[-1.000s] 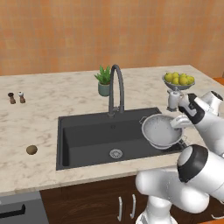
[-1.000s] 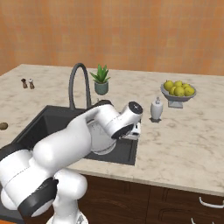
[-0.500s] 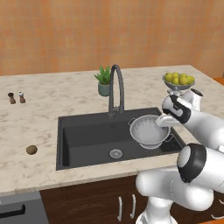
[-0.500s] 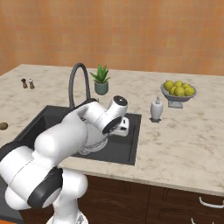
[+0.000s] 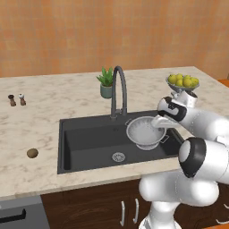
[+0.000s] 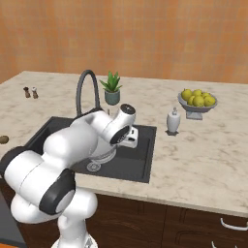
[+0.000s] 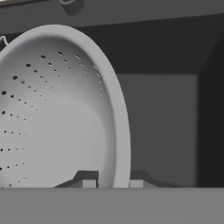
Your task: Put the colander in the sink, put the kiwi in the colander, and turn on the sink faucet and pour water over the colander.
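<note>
The colander, a thin, rigid perforated metal bowl, hangs over the right half of the sink, beside the faucet. The jaws are clamped on its rim, as the hand view shows. It likely handles light, stiff and smooth, so the rim edge is the practical hold. The kiwi lies on the surface left of the sink, well apart.

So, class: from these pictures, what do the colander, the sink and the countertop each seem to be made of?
Colander: likely metal, silver-grey with fine punched holes.
Sink: matte black, no shine; possibly composite or coated metal.
Countertop: looks like polished stone, beige with marble-like veining.
</note>
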